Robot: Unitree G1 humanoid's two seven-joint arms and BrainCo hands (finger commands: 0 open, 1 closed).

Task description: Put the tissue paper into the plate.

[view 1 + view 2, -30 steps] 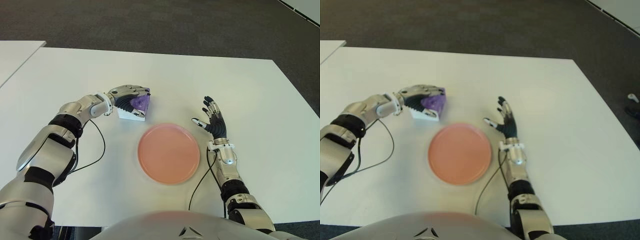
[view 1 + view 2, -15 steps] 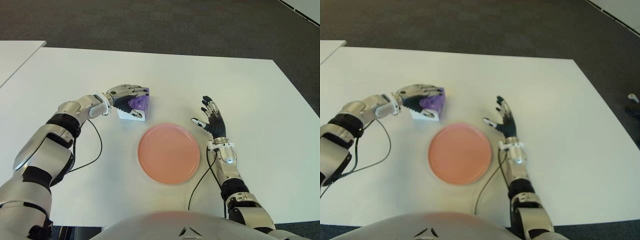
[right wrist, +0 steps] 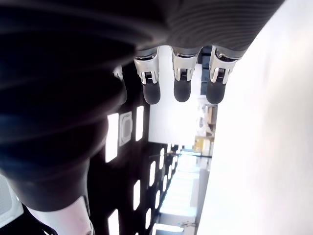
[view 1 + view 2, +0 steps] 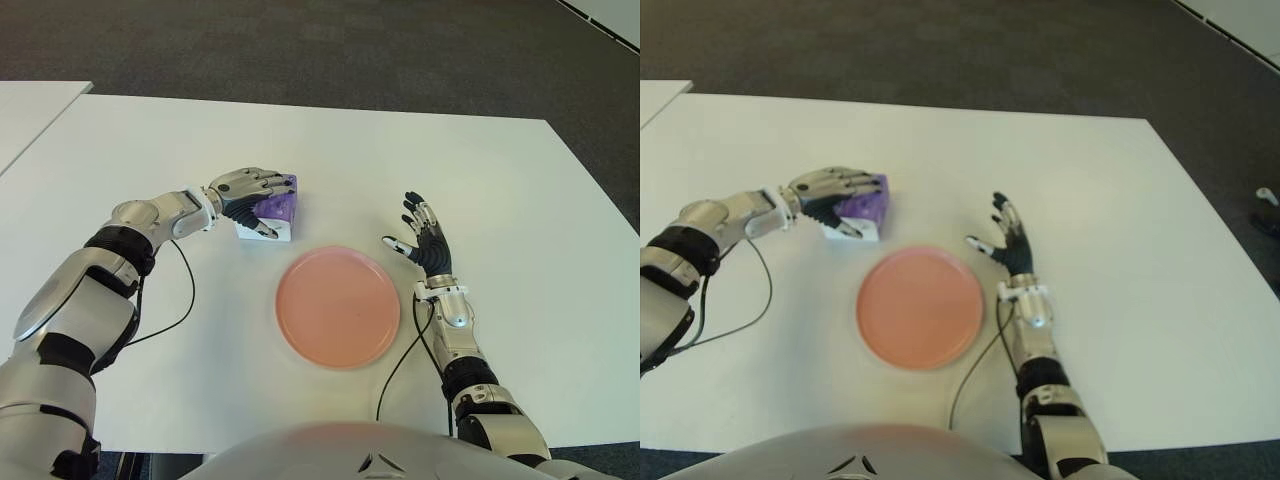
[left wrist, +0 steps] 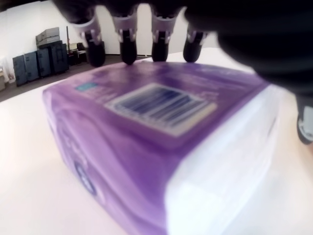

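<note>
The left hand [image 4: 247, 187] is open over the purple tissue pack [image 5: 161, 142], barcode label up, beside the plate [image 4: 338, 307]; the right hand [image 4: 423, 243] shows open right of the plate.

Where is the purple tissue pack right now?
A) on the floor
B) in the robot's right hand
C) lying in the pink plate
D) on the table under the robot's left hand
D: the tissue pack sits on the table with the left hand open over it, beside the bare plate; the right hand is open and holds nothing.
</note>
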